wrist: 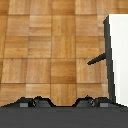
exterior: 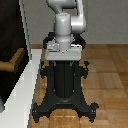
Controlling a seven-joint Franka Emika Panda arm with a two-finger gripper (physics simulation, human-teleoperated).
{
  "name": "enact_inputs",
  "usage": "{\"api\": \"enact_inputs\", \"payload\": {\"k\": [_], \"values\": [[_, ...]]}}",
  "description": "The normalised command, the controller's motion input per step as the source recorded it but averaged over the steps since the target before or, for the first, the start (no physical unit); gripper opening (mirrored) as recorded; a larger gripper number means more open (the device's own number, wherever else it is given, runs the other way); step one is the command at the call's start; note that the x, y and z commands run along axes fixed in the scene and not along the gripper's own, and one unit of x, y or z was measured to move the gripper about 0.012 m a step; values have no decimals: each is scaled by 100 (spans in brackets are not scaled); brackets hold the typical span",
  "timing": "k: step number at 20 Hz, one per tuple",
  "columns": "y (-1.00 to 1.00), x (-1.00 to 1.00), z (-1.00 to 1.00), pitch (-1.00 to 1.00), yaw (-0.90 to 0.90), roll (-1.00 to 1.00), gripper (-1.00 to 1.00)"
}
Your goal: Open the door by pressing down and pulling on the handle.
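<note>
The door (exterior: 10,35) is a tall dark panel with a pale grey edge at the exterior view's left, and it looks shut in its white frame (exterior: 25,85). Its golden-brown handle (exterior: 13,61) sticks out of the panel at mid height. The wrist view looks down on the white frame (wrist: 117,55), with a short dark bar (wrist: 97,59) projecting from it that is likely the handle. My gripper (wrist: 60,104) shows only as dark finger bases along that view's edge, set wide apart with nothing between them. Its grey hand block is in the exterior view.
The arm's grey links (exterior: 67,22) rise from a black pedestal (exterior: 64,85) standing on the wooden parquet floor (exterior: 107,75). A grey rounded shape (exterior: 2,106) is cut off at the exterior view's lower left corner.
</note>
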Motion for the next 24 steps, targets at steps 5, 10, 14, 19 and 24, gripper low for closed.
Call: {"api": "enact_inputs", "payload": {"k": [5,10,14,19,24], "values": [[0,0,80,0,0,0,100],[0,0,60,0,0,0,100],[0,0,75,0,0,0,100],[-40,0,20,0,0,0,100],[-80,0,0,0,0,0,100]]}}
